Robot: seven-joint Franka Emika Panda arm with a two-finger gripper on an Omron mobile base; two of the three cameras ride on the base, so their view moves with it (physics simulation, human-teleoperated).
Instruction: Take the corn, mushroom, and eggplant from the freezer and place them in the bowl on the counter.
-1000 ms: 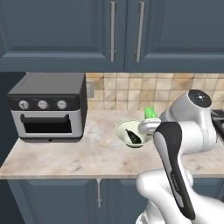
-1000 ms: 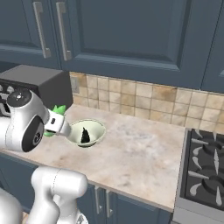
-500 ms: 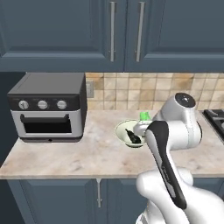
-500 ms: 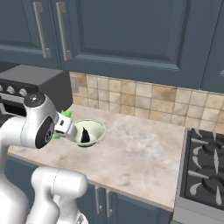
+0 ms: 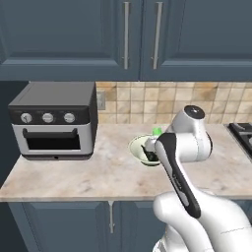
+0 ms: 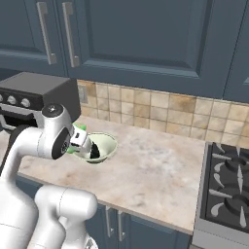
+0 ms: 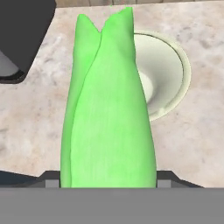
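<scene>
My gripper (image 7: 109, 176) is shut on the corn (image 7: 109, 109), a bright green husked cob that points toward the bowl (image 7: 168, 74). In the left base view the corn's tip (image 5: 156, 131) pokes out above the gripper (image 5: 153, 142) at the rim of the pale bowl (image 5: 137, 146). A small dark eggplant (image 5: 149, 154) lies inside. The right base view has the gripper (image 6: 78, 138) at the bowl's (image 6: 108, 143) left rim, with the eggplant (image 6: 95, 153) in the bowl. The mushroom is hidden. The freezer is out of view.
A black and silver toaster oven (image 5: 51, 120) stands on the counter (image 5: 74, 172) left of the bowl. A gas stove (image 6: 228, 189) adjoins the counter's right end. Dark blue wall cabinets (image 5: 123, 39) hang above a tan tiled backsplash (image 6: 160, 109).
The arm has swung left in the left base view, carrying the corn over to the bowl's rim. The grip on the corn is unchanged.
</scene>
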